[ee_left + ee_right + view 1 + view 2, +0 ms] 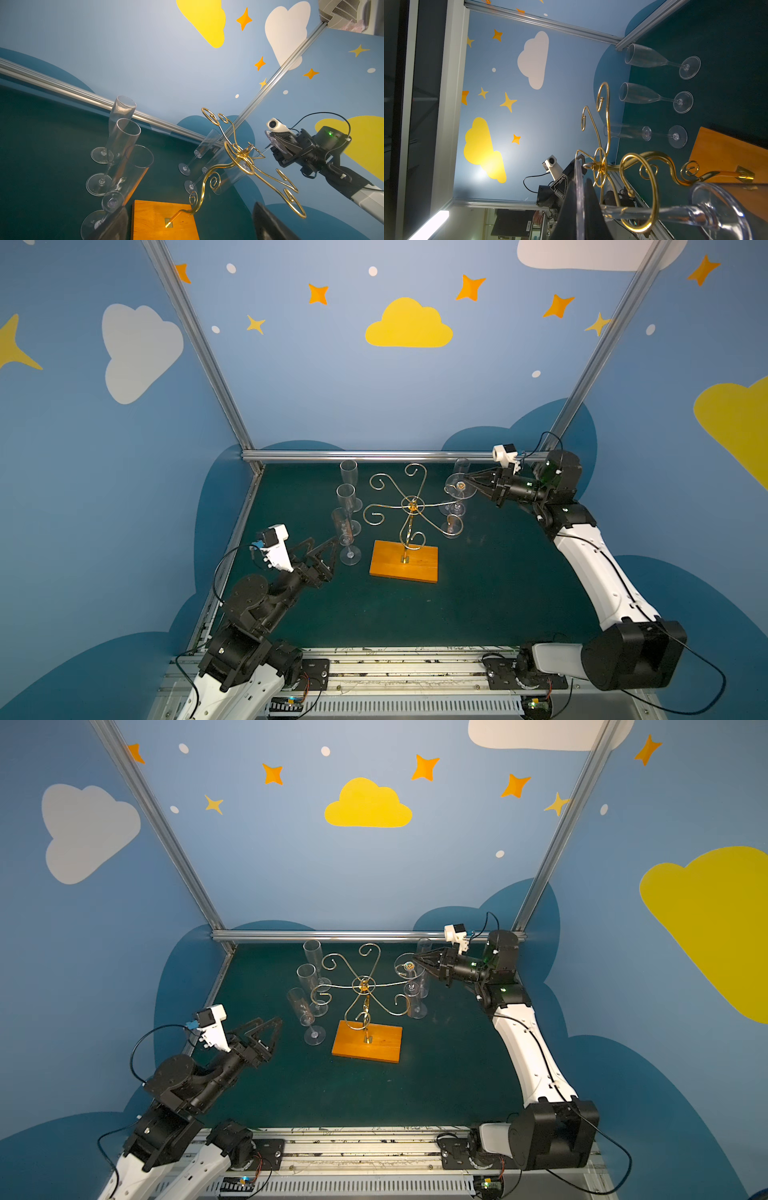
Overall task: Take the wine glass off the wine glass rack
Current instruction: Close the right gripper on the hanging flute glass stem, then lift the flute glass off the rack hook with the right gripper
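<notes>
The wine glass rack (411, 504) (364, 984) is a gold wire stand with curled arms on an orange-brown wooden base (405, 561). A clear wine glass (460, 486) (409, 967) hangs bowl-down from its right arm. In the right wrist view the wine glass (679, 213) has its stem passing through a gold spiral of the rack (600, 166). My right gripper (467, 481) (579, 182) is shut on the glass's round foot, at the rack's right side. My left gripper (322, 545) (269, 1025) (193, 228) stands open and empty, low at the left, just left of the base.
Three flute glasses (345, 495) stand in a row left of the rack, the nearest one (343, 526) close to my left fingers. Two more flutes (461, 466) (452, 526) stand on the dark green mat right of the rack. An aluminium rail (374, 455) borders the back.
</notes>
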Robot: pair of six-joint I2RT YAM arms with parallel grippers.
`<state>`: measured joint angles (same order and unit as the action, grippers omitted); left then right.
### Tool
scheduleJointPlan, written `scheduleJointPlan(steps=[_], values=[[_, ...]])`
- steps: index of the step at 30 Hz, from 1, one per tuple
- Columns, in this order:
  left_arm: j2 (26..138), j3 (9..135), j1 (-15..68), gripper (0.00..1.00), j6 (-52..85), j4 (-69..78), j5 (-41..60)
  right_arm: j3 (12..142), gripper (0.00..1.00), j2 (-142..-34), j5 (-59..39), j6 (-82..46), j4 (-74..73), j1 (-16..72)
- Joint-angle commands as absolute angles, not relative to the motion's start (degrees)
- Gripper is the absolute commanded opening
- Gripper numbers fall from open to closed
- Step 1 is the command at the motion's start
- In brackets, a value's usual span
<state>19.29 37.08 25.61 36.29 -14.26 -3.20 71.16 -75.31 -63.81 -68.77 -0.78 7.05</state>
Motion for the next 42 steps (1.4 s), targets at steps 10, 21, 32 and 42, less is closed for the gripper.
scheduleJointPlan(steps=[10,21,32,42], values=[[17.41,37.90,25.60,0.92,35.68,-16.06,-4.13,74.62,0.00,-76.03,-62.18,-67.92,-2.30,13.13],[15.51,37.83,25.60,0.93,35.10,-17.54,-5.24,85.11,0.00,-82.67,-61.08,-58.20,2.90,17.41],[15.01,38.80,25.60,0.93,34.59,-18.32,-5.33,98.41,0.00,-85.44,-56.14,-31.07,18.52,17.51],[16.77,40.94,25.58,0.92,33.94,-17.93,-3.62,97.91,0.00,-78.44,-48.26,-7.72,19.49,21.34]])
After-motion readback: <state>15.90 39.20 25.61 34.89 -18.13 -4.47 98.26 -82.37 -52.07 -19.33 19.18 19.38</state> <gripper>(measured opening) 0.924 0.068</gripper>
